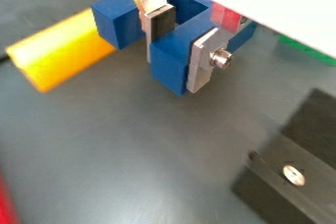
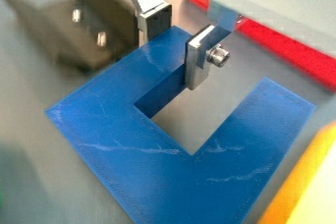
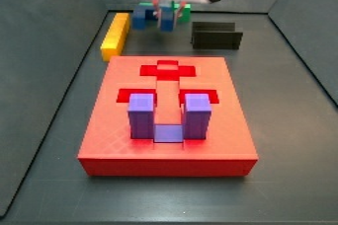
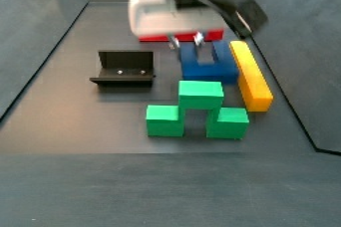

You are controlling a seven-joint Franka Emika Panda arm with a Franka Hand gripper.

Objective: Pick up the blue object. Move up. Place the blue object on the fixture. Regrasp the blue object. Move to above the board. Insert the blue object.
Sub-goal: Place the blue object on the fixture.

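Blue object [image 1: 147,41] in wrist view: one leg between silver fingers [image 1: 203,59] of gripper [image 1: 182,41], jaws clamped on it; yellow bar [image 1: 59,49] just beside, fixture [image 1: 296,169] apart.

Wrist view: blue object [image 2: 197,159] fills frame, gripper [image 2: 178,39] straddling leg.

Side view: gripper [image 3: 169,17] at far edge, beyond board [image 3: 165,115] bearing purple block [image 3: 165,115].

Side view: blue object [image 4: 206,67] held above floor between fixture [image 4: 123,70] and yellow bar [image 4: 249,72], green block [image 4: 197,110] nearer.

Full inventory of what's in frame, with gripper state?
blue object: 1, dark blue, held above floor beside yellow bar, gripper fingers astride one leg
yellow bar: 1, yellow, next to blue object
green block: 1, green U-shape, floor, in front of blue object
fixture: 1, black, floor, apart from blocks
board: 1, red, mid-floor
purple block: 1, purple U-shape, seated in board
gripper: 1, silver fingers, around blue leg; closed on it
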